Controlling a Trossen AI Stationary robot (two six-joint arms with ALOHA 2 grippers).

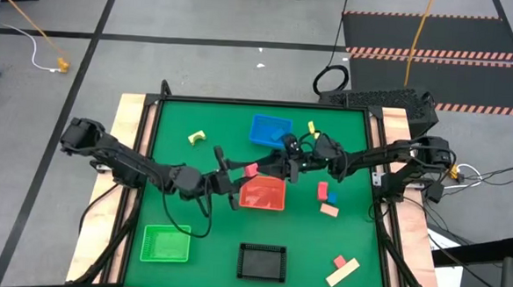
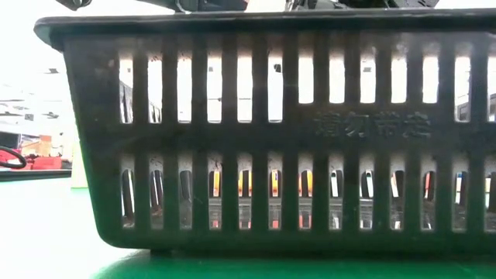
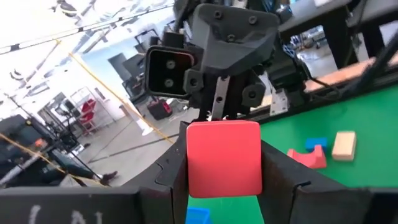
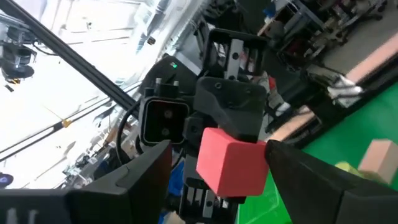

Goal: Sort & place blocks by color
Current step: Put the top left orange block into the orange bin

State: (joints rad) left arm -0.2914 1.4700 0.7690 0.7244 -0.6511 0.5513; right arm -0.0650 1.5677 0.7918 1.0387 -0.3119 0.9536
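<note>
**Red cube passed between two grippers above the red bin**

High view: both arms reach to the middle of the green worktop (image 1: 198, 246). The left gripper (image 1: 244, 172) holds a red cube (image 1: 252, 170) clamped between its fingers, just above the far left corner of the red bin (image 1: 263, 194). The right gripper (image 1: 283, 165) meets it from the right with its fingers spread. A blue bin (image 1: 269, 130) sits just beyond them, a green bin (image 1: 165, 243) at the near left, and a black bin (image 1: 262, 262) at the near centre. A yellow arch (image 1: 196, 138) lies far left and a small yellow block (image 1: 311, 128) far right of the blue bin. Right of the red bin lie a red block (image 1: 323, 190), a blue block (image 1: 332, 198) and a tan block (image 1: 329, 210), close together. Near right, a pink block (image 1: 339, 262) touches a tan bar (image 1: 343, 273).

Low view: the slotted wall of the black bin (image 2: 271, 132) fills almost everything; the grippers cannot be made out.

Left wrist view: the red cube (image 3: 224, 158) is pinched between the left gripper's dark fingers (image 3: 283, 174), with the right gripper's body facing it just behind. On the worktop beyond lie red (image 3: 308, 158), blue (image 3: 316, 146) and tan (image 3: 344, 144) blocks.

Right wrist view: the red cube (image 4: 231, 160) sits between the right gripper's parted fingers (image 4: 311, 171), which stand clear of its sides; the left gripper carries it from behind.
</note>
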